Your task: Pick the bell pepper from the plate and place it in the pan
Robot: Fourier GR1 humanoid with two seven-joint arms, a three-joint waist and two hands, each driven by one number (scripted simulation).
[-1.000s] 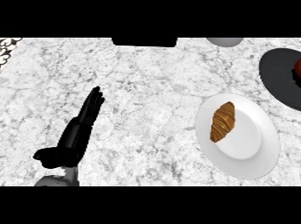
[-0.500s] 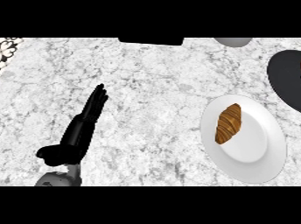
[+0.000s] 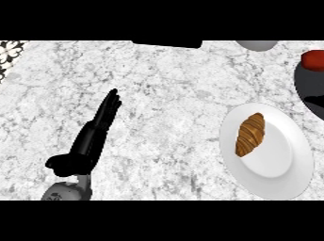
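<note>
Left hand rests flat over the marble counter, fingers straight and together, holding nothing. Well to its right, a croissant lies on a white plate. Beyond, the red bell pepper is held by the right hand just above the black pan at the right edge.

Single view, head camera. Looks steeply down on the marble counter from the robot's side; the near edge of the scene lies along the lower edge. Not mirrored. Left hand enters from lower left. Plate sits lower right. Pan is cut by the right edge. Moderately close framing. No second view to overlap with.
</note>
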